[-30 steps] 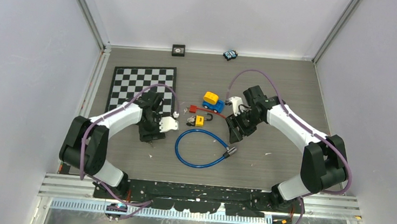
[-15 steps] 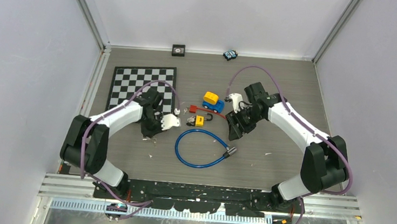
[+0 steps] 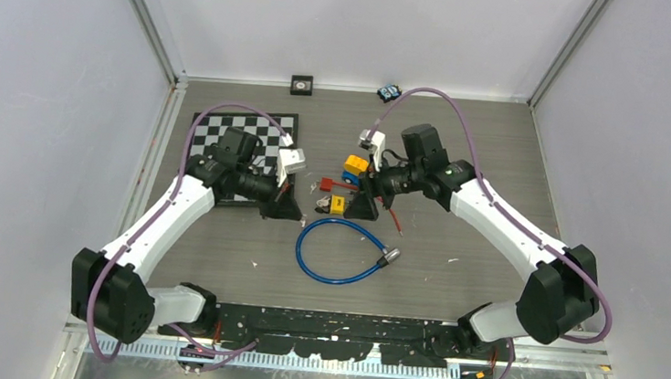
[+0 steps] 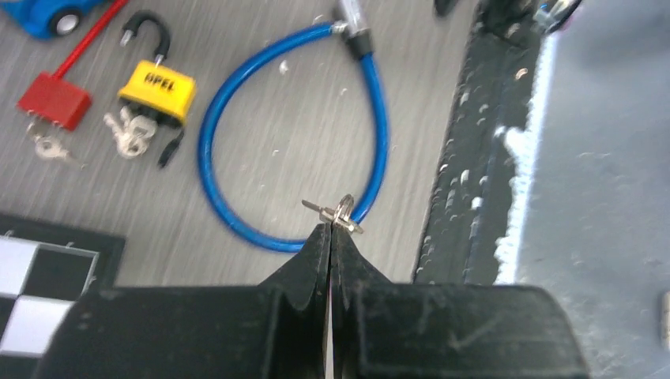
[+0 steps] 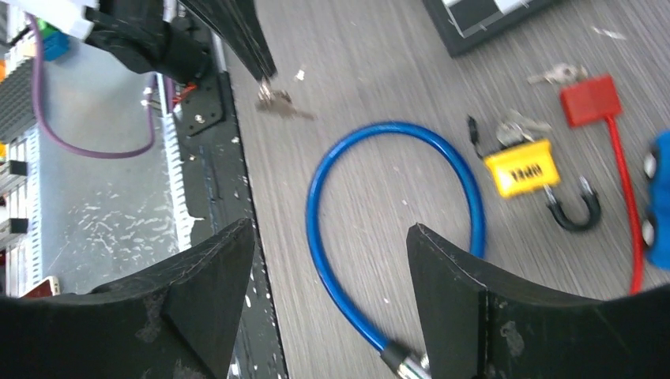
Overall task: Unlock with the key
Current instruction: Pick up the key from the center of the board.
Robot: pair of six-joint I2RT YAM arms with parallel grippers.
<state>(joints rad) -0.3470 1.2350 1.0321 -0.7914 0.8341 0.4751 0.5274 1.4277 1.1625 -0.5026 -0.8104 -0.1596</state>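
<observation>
My left gripper point(image 4: 330, 227) is shut on a small silver key on a ring point(image 4: 338, 215), held well above the table left of the blue cable lock point(image 3: 342, 252). The right wrist view also shows that key point(image 5: 272, 103) hanging at the left fingertips. The right gripper point(image 5: 330, 233) stands open over the blue cable point(image 5: 344, 303), nothing between its fingers. The cable's metal lock head point(image 3: 388, 257) lies at the loop's right end. A yellow padlock point(image 4: 156, 88) with its own bunch of keys point(image 4: 130, 133) lies beside a red lock point(image 4: 54, 100).
A checkerboard point(image 3: 226, 139) lies at the left, under the left arm. A blue and yellow toy car point(image 3: 358, 169) stands behind the padlocks. A small black box point(image 3: 302, 84) and a small toy point(image 3: 389, 92) sit by the back wall.
The left gripper shut on the key and lifted it off the table as the arm swung up. The right arm moved left over the padlocks and its jaws opened wider.
</observation>
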